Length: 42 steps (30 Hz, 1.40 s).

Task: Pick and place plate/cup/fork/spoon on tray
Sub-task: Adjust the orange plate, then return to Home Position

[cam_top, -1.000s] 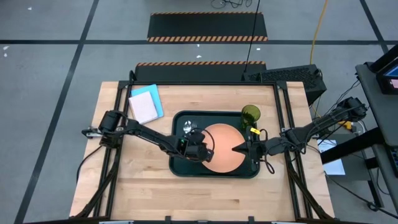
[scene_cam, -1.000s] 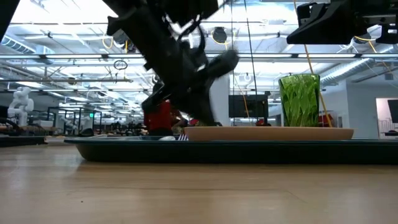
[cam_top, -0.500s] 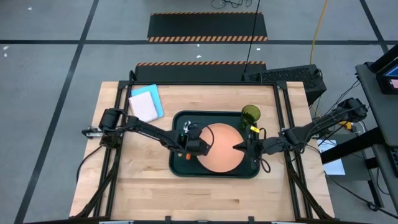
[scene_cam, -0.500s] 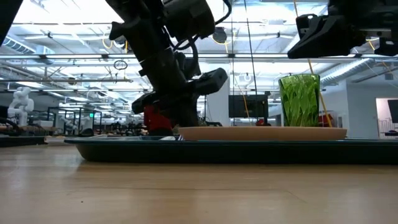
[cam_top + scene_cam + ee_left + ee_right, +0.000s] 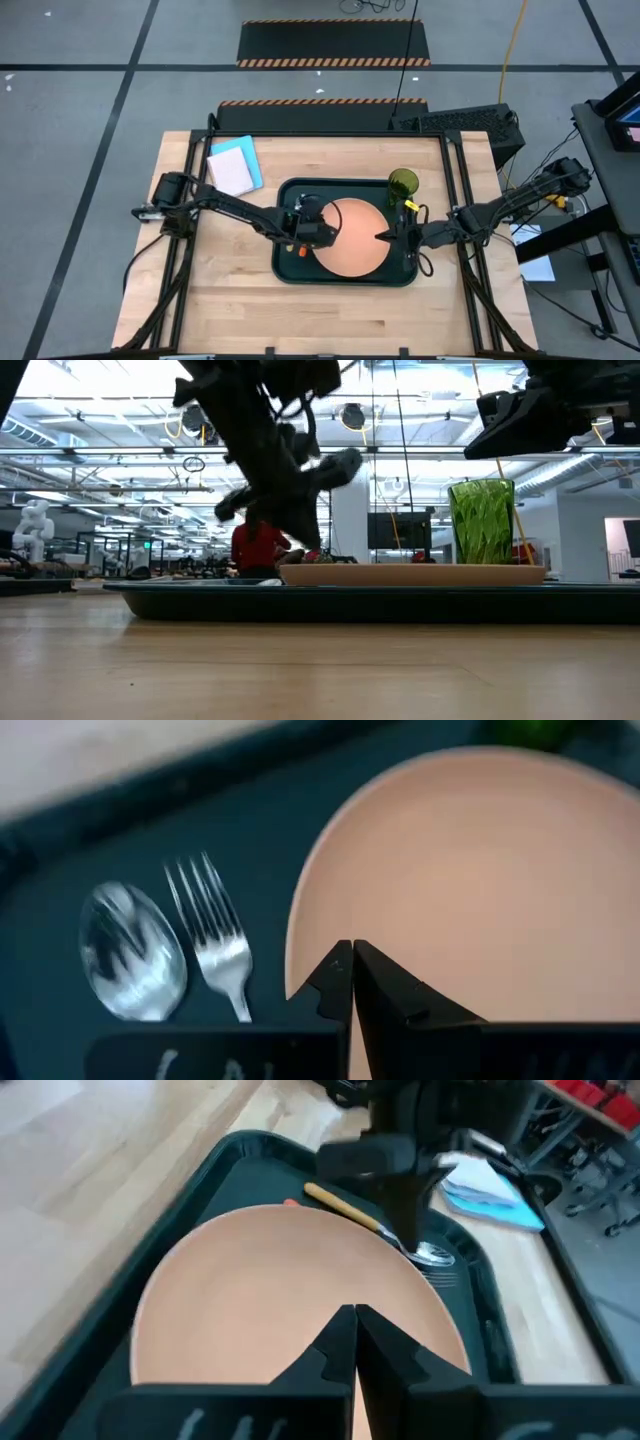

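On the tray (image 5: 290, 268), plate (image 5: 352, 238), cup (image 5: 402, 183), fork (image 5: 215, 933) and spoon (image 5: 132, 951) are already laid beside the left gripper (image 5: 351, 966), pressed together; the right gripper (image 5: 354, 1330), likewise closed, is held over the plate; little seems left.

The plate (image 5: 353, 237) is plain salmon-orange, on a dark green-black tray (image 5: 292, 270). The cup (image 5: 403, 185) is translucent green. The fork (image 5: 215, 933) and spoon (image 5: 131, 951) have silver heads. The notebook (image 5: 235, 166) is blue and white, on the pale wood worktop (image 5: 330, 315).
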{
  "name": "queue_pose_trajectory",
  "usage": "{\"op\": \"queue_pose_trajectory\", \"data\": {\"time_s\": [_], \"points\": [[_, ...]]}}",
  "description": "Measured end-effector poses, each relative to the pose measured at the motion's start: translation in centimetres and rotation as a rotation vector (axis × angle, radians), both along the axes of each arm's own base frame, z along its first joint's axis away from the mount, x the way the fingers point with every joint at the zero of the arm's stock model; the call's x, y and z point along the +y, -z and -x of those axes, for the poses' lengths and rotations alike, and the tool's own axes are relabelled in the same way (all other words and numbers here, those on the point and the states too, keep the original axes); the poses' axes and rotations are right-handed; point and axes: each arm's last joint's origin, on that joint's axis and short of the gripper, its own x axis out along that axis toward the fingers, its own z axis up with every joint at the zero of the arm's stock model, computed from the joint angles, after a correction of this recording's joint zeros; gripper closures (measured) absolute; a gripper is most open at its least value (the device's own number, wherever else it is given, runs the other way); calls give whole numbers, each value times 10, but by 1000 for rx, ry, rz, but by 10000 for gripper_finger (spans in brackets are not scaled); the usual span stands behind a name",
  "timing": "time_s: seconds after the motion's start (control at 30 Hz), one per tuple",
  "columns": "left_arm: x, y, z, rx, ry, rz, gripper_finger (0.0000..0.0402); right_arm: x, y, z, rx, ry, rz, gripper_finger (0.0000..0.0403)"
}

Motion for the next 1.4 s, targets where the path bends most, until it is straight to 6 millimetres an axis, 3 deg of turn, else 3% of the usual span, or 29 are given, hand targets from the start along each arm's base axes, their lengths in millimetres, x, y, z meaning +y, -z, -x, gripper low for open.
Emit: {"op": "queue_pose_trajectory", "data": {"time_s": [0.2, 0.5, 0.77, 0.87, 1.03, 1.17, 1.4], "points": [[-19, -37, -1, -94, 201, -157, 387, -1, -16, 6, -114, 44, -176, 403], [-42, -107, 27, -188, 417, -344, 387, -11, -31, 41, -128, 58, -271, 403], [-40, -135, 44, -193, 487, -432, 387, -19, -44, 57, -209, 45, -302, 403], [-39, -129, 50, -124, 482, -415, 387, -20, -43, 60, -200, 40, -291, 403], [-40, -79, 66, 16, 493, -373, 387, -19, -36, 59, -190, 40, -283, 403], [-43, -54, 75, -49, 503, -360, 387, -18, -15, 56, -224, 20, -256, 403], [-57, -18, 93, -223, 694, -383, 387, -18, 11, 56, -266, 2, -235, 403]]}}
